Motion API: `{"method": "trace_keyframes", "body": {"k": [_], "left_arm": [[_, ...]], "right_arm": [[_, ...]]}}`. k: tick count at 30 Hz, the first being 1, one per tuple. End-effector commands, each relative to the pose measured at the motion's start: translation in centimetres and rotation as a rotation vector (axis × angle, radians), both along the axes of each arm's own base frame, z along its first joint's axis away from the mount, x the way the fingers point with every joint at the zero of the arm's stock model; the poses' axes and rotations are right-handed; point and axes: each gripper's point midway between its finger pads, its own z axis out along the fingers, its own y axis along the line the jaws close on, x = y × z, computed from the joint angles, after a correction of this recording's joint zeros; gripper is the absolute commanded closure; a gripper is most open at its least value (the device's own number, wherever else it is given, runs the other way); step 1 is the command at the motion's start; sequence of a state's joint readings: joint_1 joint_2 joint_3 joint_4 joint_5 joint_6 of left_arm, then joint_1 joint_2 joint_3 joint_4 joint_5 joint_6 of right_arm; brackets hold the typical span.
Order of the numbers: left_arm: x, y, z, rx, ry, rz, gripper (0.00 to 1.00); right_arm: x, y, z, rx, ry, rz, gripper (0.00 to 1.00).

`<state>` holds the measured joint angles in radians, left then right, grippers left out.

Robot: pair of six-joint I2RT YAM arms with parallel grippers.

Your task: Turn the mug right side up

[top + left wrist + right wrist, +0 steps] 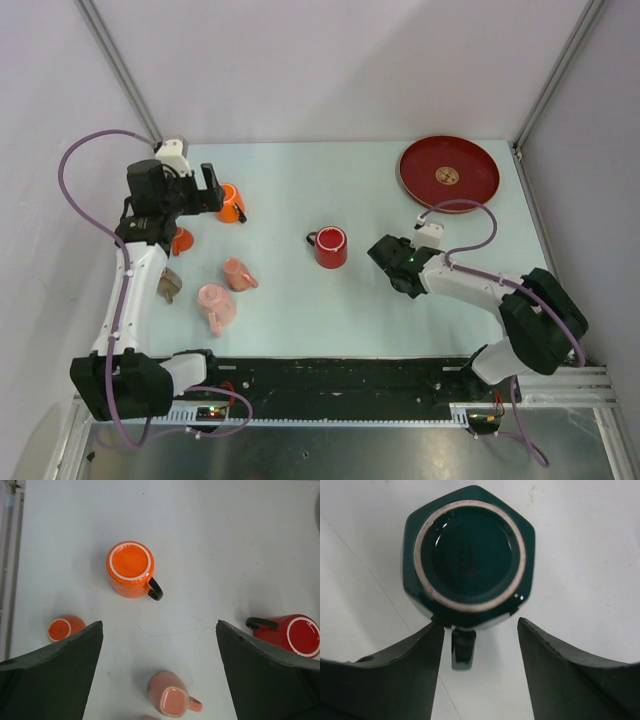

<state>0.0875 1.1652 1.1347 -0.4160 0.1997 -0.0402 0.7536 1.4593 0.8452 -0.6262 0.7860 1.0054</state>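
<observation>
Pale table point(300, 190) inside a white-walled enclosure, seen from above and from both wrists. A red plate point(448, 173) lies at the far right corner.

Right side: your right gripper point(479, 625) hangs low over the dark green mug point(470, 555), which stands upside down at centre-right of the table, its ringed base facing up. In the top view the arm hides this mug. The mug's handle point(463, 650) points back toward the wrist and sits in the gap between the jaws. The jaws are parted wider than the handle and grip nothing. Whether the left fingertip touches the mug's wall or only lies just beside it, you cannot tell.

Left side: your left gripper point(159, 625) is raised above the far left of the table with its jaws spread wide and empty. Below it stands an orange mug point(130, 567), base up, black handle to the right. A small orange cup point(62, 628) sits nearer on the left, a pink mug point(172, 700) lies nearer still, and a red mug point(295, 632) stands to the right, near the table's centre.
</observation>
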Motion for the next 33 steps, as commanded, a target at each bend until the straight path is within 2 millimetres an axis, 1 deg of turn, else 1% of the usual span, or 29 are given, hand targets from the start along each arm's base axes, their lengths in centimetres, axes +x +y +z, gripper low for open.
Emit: {"method": "trace_keyframes", "body": {"k": [1, 3, 5, 7, 8, 9, 10, 12, 14, 16, 18, 19, 20, 21, 22, 23, 24, 25, 26, 27, 28, 29, 30, 31, 32, 33], "left_arm": [[-0.5, -1.5, 0.9, -0.060, 0.011, -0.037, 0.03], [-0.8, -2.0, 0.8, -0.066, 0.016, -0.059, 0.03], [-1.2, -2.5, 0.8, -0.068, 0.020, -0.085, 0.03], [-1.6, -3.2, 0.8, -0.064, 0.022, -0.121, 0.03], [-1.9, -3.5, 0.7, -0.060, 0.025, -0.140, 0.04], [-2.2, -3.9, 0.6, -0.052, 0.030, -0.166, 0.04], [-2.5, -4.2, 0.4, -0.045, 0.035, -0.186, 0.04], [-3.5, -5.0, 0.3, -0.008, 0.041, -0.263, 0.04], [-4.8, -5.5, 0.5, 0.096, 0.015, -0.377, 0.05], [-5.8, -5.0, 1.5, 0.236, -0.037, -0.437, 0.05], [-6.5, -4.5, 3.4, 0.395, -0.131, -0.507, 0.04], [-6.8, -4.6, 4.5, 0.469, -0.187, -0.548, 0.04], [-6.9, -5.2, 5.5, 0.539, -0.243, -0.614, 0.05], [-6.9, -6.0, 6.8, 0.590, -0.299, -0.664, 0.08], [-6.4, -6.6, 7.7, 0.643, -0.334, -0.707, 0.11], [-6.2, -7.9, 9.1, 0.690, -0.386, -0.756, 0.15], [-5.5, -8.7, 9.7, 0.757, -0.413, -0.791, 0.18], [-5.4, -10.6, 10.5, 0.801, -0.457, -0.846, 0.19], [-5.5, -12.7, 10.8, 0.827, -0.498, -0.917, 0.19], [-5.7, -14.3, 11.9, 0.839, -0.549, -0.964, 0.19], [-5.9, -16.2, 12.4, 0.828, -0.588, -1.024, 0.19], [-6.1, -17.7, 13.6, 0.824, -0.636, -1.062, 0.19], [-6.2, -19.0, 14.3, 0.841, -0.686, -1.109, 0.20], [-6.3, -19.9, 15.0, 0.866, -0.734, -1.143, 0.20], [-6.1, -20.7, 15.3, 0.922, -0.790, -1.187, 0.19], [-5.8, -21.2, 16.0, 0.976, -0.841, -1.206, 0.19]], "right_arm": [[2.0, -0.5, -0.8, 0.000, -0.051, -0.061, 0.40], [2.5, -0.5, -1.5, 0.003, -0.038, -0.053, 0.48], [2.9, -0.5, -1.9, 0.012, -0.030, -0.046, 0.62], [3.3, -0.5, -1.9, 0.023, -0.025, -0.037, 0.78], [3.5, -0.6, -1.8, 0.030, -0.025, -0.034, 0.89], [3.6, -0.5, -1.6, 0.039, -0.022, -0.022, 0.95], [3.8, -0.5, -1.4, 0.051, -0.021, -0.016, 0.97], [4.0, -0.1, -0.7, 0.111, -0.012, 0.019, 0.99], [4.0, 1.4, 0.7, 0.251, 0.008, 0.095, 1.00], [4.1, 2.9, 3.4, 0.406, -0.014, 0.187, 1.00], [3.9, 4.5, 7.1, 0.572, -0.054, 0.286, 1.00], [3.8, 5.2, 9.5, 0.650, -0.086, 0.337, 1.00], [3.4, 5.7, 11.2, 0.719, -0.096, 0.374, 1.00], [3.1, 6.1, 13.3, 0.771, -0.115, 0.408, 1.00], [2.5, 6.8, 15.0, 0.828, -0.117, 0.454, 1.00], [2.1, 7.4, 17.0, 0.874, -0.131, 0.497, 1.00], [1.4, 8.2, 18.7, 0.937, -0.132, 0.542, 1.00], [1.1, 8.8, 20.6, 0.986, -0.153, 0.586, 1.00], [0.5, 9.6, 22.4, 1.048, -0.156, 0.633, 1.00], [0.2, 10.1, 24.4, 1.097, -0.178, 0.682, 1.00], [-0.4, 10.7, 26.0, 1.154, -0.176, 0.726, 1.00], [-0.8, 11.1, 27.8, 1.195, -0.190, 0.771, 1.00], [-1.3, 11.4, 29.2, 1.234, -0.190, 0.808, 1.00], [-1.6, 11.7, 30.6, 1.259, -0.203, 0.844, 1.00], [-1.8, 11.9, 31.6, 1.282, -0.204, 0.866, 1.00], [-1.9, 12.0, 32.7, 1.294, -0.212, 0.883, 1.00]]}}
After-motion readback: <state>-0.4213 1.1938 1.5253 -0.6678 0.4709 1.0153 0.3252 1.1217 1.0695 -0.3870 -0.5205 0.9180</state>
